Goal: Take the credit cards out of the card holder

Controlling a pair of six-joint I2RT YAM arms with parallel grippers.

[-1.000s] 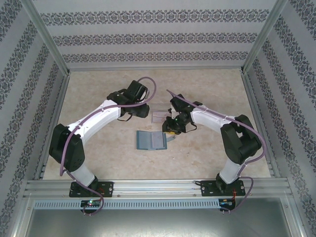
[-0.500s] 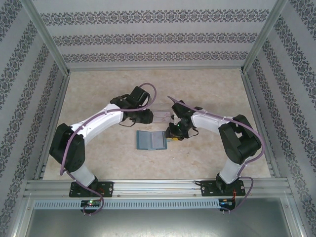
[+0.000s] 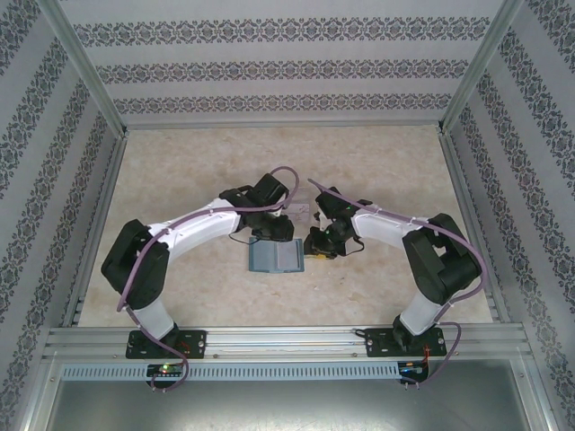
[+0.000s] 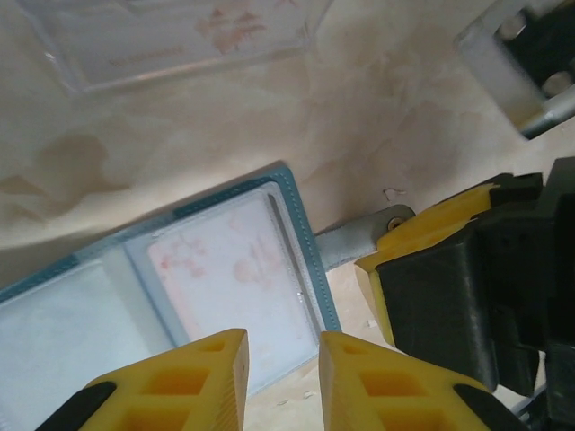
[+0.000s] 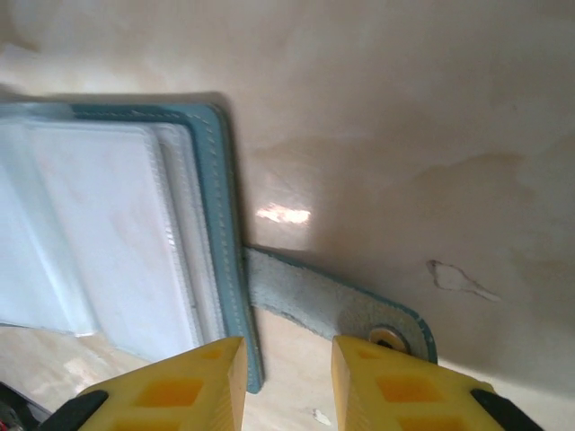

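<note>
Top external view: beige marbled tabletop (image 3: 180,162) in a booth w/ patterned-wallpaper walls (image 3: 287,72) and alu frame (image 3: 287,339). Card holder (image 3: 277,258) lies open at table centre betw. the two arm ends, clear tray (image 3: 301,211) just behind it. Left wrist view adds: pale card (image 4: 229,269) w/ reddish marks, in the holder's right sleeve; left gripper (image 4: 283,377) over that page, fingers slightly parted, gripping nothing. Right wrist view adds: closing tab (image 5: 332,310) w/ snap, flat on table; right gripper (image 5: 287,382) at the holder's edge, slightly parted, empty.
</note>
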